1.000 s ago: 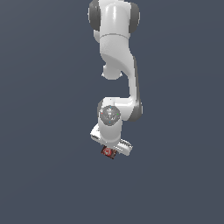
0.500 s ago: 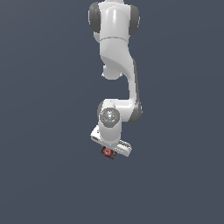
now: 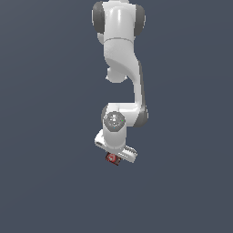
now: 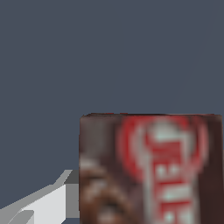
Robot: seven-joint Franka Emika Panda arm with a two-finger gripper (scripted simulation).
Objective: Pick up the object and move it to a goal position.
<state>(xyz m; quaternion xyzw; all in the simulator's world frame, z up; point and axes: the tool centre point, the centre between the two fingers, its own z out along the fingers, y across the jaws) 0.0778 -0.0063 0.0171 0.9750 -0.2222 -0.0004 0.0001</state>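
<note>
Flat slate-grey ground (image 3: 45, 191) all round, nothing else on it. Small brown box (image 4: 151, 168) with red label tucked just under the gripper (image 3: 113, 157), filling the wrist view, one finger (image 4: 43, 203) beside it. Apparently clamped on the box, though contact unclear. Risk: thin grip, slipping out during a fast swing toward the goal.

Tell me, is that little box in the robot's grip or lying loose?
Probably gripped: the box sits right under the gripper, with one finger beside it. Actual contact isn't visible.
</note>
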